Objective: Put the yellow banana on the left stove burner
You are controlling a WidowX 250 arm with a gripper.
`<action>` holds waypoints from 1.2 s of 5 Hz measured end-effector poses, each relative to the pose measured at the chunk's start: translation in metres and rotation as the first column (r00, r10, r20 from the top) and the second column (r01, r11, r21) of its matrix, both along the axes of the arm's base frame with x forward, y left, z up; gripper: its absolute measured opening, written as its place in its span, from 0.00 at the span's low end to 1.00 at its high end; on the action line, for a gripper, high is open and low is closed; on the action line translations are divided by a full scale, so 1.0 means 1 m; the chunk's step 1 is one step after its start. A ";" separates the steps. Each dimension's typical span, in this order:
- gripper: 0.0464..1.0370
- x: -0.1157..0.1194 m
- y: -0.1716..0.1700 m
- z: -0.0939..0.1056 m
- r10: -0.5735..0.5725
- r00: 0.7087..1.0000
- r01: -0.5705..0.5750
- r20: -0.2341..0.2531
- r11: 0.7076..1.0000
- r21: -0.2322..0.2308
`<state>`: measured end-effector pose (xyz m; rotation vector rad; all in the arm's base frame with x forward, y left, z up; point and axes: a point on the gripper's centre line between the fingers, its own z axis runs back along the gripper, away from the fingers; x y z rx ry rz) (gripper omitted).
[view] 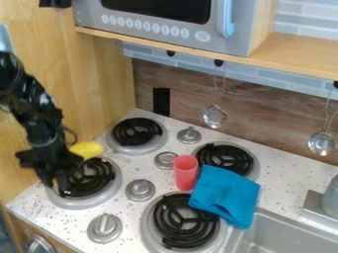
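White speckled stovetop (pixel 71 217) nearest camera; me, black gripper (pixel 58 184), low over a black coil burner (pixel 96 180) at view left.
Blue folded cloth (pixel 228 195) overlaps the right-hand front burner, beside the upright red translucent plastic cup (pixel 186 175); smooth rounded yellow object (pixel 88 149) sits right behind me, partly hidden. Can't tell if I'm open or closed, or touching it. Step, my guess: close work at the yellow object; next move calls for confirming contact, keeping clear of the coil.
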<state>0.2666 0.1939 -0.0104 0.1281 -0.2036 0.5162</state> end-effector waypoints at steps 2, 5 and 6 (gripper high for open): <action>0.30 0.030 0.029 -0.021 0.102 0.995 -0.102 -0.001 0.994 -0.047; 0.98 0.021 0.004 0.007 0.030 0.999 -0.027 0.044 0.997 -0.078; 0.97 0.022 -0.023 0.035 -0.041 0.995 0.046 0.092 0.997 -0.057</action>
